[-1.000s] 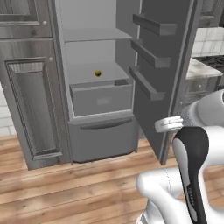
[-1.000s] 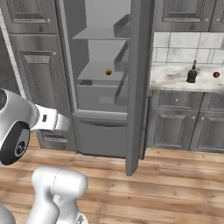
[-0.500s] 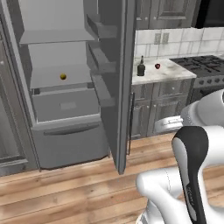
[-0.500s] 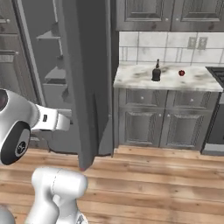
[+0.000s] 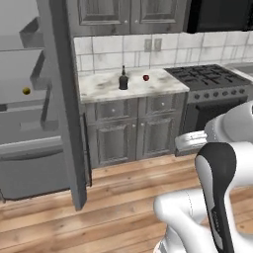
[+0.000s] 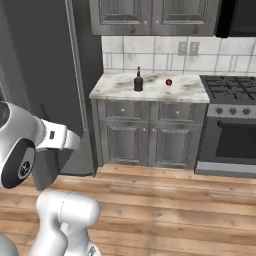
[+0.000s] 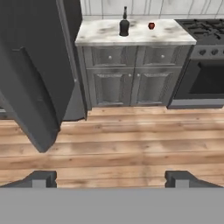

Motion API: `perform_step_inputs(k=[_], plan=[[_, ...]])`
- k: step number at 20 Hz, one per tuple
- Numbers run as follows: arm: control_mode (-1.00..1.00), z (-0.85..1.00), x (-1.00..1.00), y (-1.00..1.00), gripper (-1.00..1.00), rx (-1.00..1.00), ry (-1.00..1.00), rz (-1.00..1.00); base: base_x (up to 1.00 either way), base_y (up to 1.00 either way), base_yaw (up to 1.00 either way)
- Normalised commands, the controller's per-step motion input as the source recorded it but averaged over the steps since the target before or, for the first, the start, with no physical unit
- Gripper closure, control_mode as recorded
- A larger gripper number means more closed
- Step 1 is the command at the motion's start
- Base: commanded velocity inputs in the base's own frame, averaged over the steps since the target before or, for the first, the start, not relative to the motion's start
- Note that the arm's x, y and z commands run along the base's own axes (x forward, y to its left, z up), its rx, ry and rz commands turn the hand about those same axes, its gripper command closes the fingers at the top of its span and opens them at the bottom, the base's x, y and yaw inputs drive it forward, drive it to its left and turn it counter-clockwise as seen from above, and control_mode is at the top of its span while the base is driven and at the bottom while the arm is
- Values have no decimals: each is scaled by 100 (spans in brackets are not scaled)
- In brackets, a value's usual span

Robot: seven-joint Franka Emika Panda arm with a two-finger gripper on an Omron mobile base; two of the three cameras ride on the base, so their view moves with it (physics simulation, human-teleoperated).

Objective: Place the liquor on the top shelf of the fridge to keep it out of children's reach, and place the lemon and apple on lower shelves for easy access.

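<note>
Lighting: even, diffuse, moderately bright; source not identifiable. Shadows: faint and soft; the fridge (image 6: 75, 75) door face reads darkest, far beyond the left fingertip (image 7: 41, 178). Glare: pale sheen on the marble counter (image 7: 105, 33), well ahead of both fingertips. Sharpness: soft and coarse throughout; distant liquor (image 7: 124, 26) and apple (image 7: 151, 26) lack detail. Edge distortion: not evident

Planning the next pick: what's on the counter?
The liquor and the apple stand apart on the marble counter. The lemon sits inside the fridge.
</note>
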Motion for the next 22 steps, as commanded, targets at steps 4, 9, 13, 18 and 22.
perform_step_inputs(k=[4,9,13,18,22], plan=[[100,0,0,0,-100,0,0,0,36,-97,0],[100,0,0,0,-100,0,0,0,53,-82,0],[100,0,0,0,-100,0,0,0,76,-53,0],[100,0,0,0,-100,0,0,0,94,-36,0],[100,0,0,0,-100,0,0,0,100,-28,0]])
